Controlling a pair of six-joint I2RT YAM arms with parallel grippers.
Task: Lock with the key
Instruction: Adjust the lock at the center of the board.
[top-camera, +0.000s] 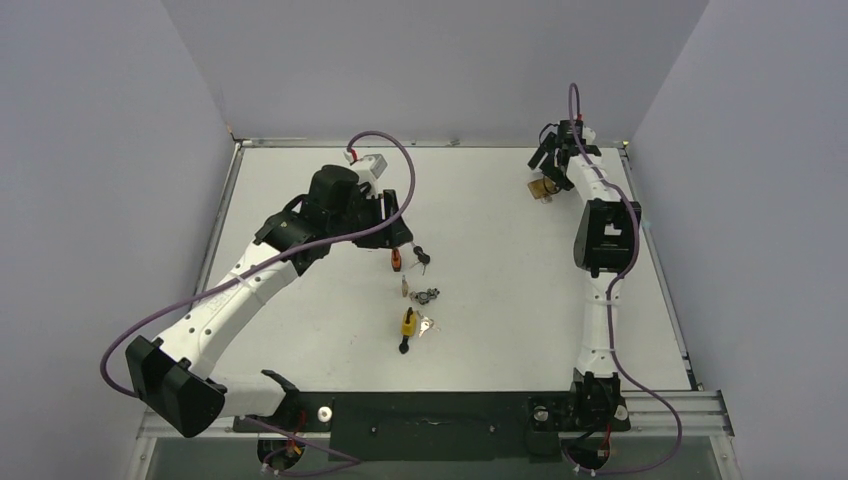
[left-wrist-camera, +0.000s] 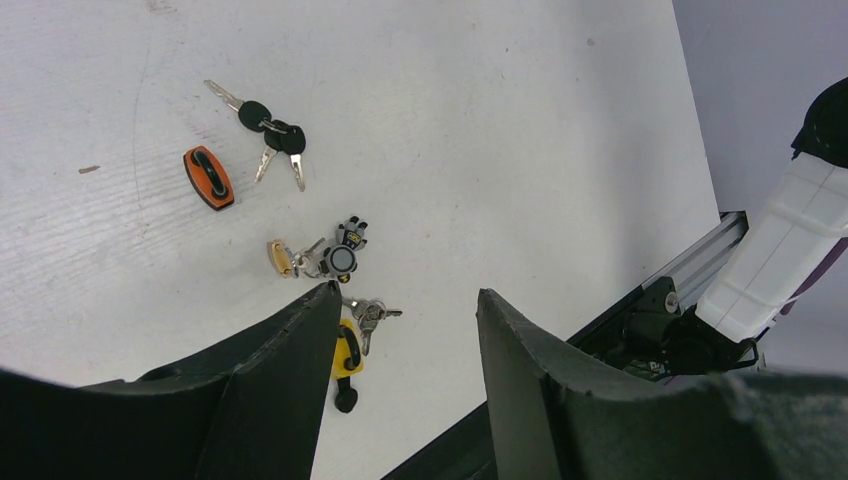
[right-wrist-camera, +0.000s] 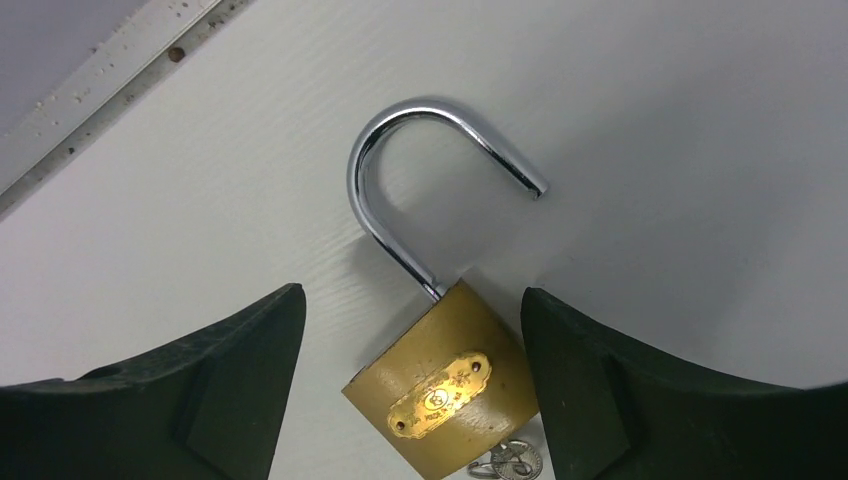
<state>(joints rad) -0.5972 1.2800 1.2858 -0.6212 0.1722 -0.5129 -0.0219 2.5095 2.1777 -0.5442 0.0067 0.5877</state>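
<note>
A brass padlock (right-wrist-camera: 440, 390) lies flat on the white table (right-wrist-camera: 700, 120) at the far right, its chrome shackle (right-wrist-camera: 400, 150) swung open. A key ring (right-wrist-camera: 512, 461) pokes out at the lock's base; the key's blade is hidden. My right gripper (right-wrist-camera: 412, 292) hangs open over the padlock (top-camera: 542, 188), one finger on each side of the body, the right finger close to it. My left gripper (left-wrist-camera: 408, 290) is open and empty above the table's middle, and appears in the top view as the left gripper (top-camera: 398, 228).
Below the left gripper lie a bunch of black-headed keys (left-wrist-camera: 270, 130), an orange lock (left-wrist-camera: 208, 177), a small brass lock with keys (left-wrist-camera: 283, 258), a yellow lock (left-wrist-camera: 347, 352) and silver keys (left-wrist-camera: 370, 312). The table's metal edge rail (right-wrist-camera: 90, 110) runs just beyond the padlock.
</note>
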